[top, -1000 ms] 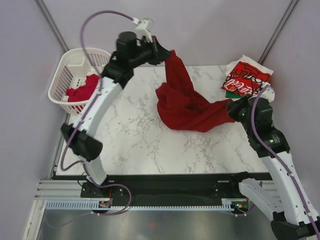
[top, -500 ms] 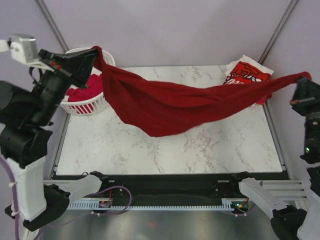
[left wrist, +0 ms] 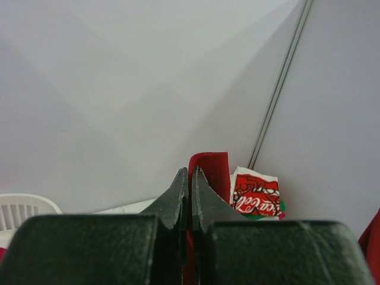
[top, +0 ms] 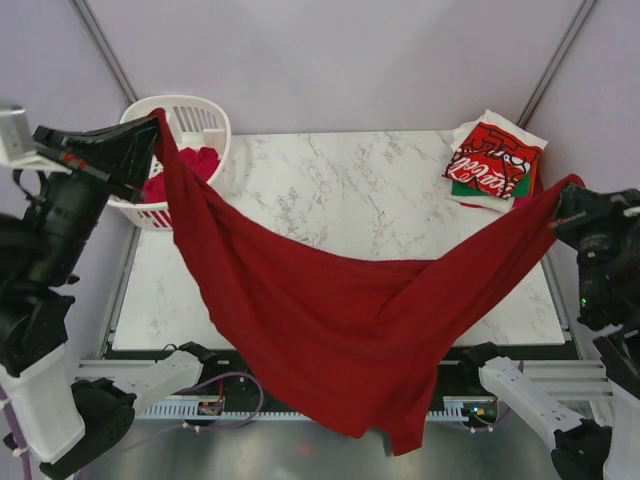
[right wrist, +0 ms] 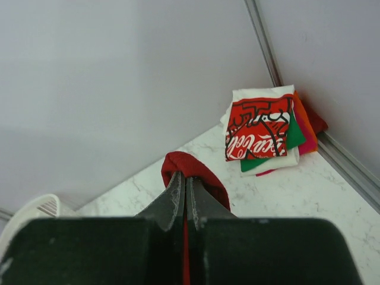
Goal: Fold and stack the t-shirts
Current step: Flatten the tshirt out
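Pale grey walls (top: 350, 60) surround a white marble bench (top: 330, 190). Left jaws and right jaws each clench the dark red t-shirt (top: 340, 320), which sags between them over the near edge.

Dark red t-shirt (top: 340, 310) — white basket (top: 200, 120) — white-script red tee (top: 492, 160).

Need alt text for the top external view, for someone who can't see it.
A dark red shirt hangs stretched between the left gripper and right gripper, both shut on it, sagging over the table and past its near edge. A white basket sits at the far left corner, a stack of folded shirts at the far right.
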Motion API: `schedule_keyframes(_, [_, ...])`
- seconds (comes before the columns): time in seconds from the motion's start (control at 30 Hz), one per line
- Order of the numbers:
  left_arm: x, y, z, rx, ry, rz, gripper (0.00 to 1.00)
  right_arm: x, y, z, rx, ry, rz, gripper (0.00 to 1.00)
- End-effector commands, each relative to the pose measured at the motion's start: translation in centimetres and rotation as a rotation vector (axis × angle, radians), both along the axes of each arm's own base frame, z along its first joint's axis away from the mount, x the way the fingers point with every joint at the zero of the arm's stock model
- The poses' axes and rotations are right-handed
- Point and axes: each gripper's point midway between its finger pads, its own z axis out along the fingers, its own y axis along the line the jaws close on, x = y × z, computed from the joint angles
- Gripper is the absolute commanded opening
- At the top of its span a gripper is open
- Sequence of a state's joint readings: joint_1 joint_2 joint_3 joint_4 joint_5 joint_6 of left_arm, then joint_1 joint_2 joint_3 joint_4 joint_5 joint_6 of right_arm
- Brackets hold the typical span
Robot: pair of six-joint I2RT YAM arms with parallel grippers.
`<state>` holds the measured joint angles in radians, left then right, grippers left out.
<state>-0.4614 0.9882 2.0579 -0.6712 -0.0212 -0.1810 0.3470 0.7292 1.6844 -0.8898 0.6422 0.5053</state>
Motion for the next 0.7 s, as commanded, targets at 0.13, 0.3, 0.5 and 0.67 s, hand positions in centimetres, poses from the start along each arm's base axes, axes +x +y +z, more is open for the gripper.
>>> schedule_keyframes(0.13, [2.8, -3.3, 2.0, 0.076, -0.033, -0.08, 0.02, 2.0, 0.7, 3.6, -0.022, -0.059, 0.006, 0.0])
schedule_keyframes(0.3, [1.8, -2.4, 0.6, 0.075, -0.027, -0.062, 0.02, 2.8, 1.9, -1.4, -0.005, -0.027, 0.055, 0.0])
schedule_keyframes(0.5, [4.1, -2.3, -13.6, 0.128, 0.262, -0.01, 0.02, 4.3, 9.3, -23.8, 0.247, 0.363, 0.324, 0.0])
schedule_keyframes(0.67, [5.9, -2.2, -27.5, 0.147, 0.603, 0.058, 0.02, 3.3, 12.6, -34.1, 0.395, 0.596, 0.408, 0.06])
